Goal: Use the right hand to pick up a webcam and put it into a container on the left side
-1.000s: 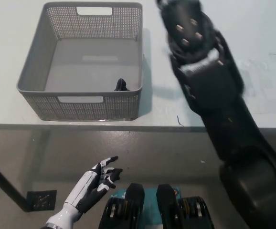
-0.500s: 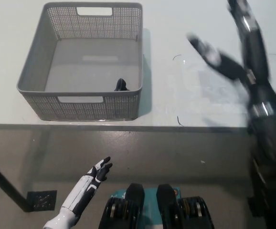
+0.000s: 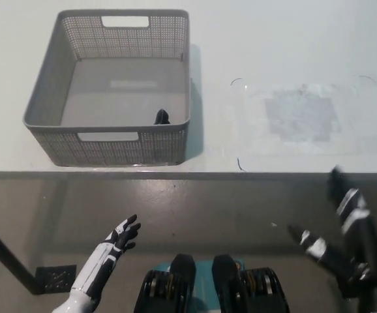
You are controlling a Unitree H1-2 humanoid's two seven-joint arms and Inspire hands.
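Black webcam [image 3: 162, 117] in gray basket [image 3: 45, 104]

No legible text, label, brand, number or sign is found on the basket [image 3: 113, 147], the tabletop [image 3: 293, 52] or elsewhere.

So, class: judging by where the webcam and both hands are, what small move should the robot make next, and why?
Probably just settle the right hand at rest. The webcam already lies inside the grey basket, at its near wall, and that hand is open, holding nothing, below the table edge. The left hand rests low, also open.
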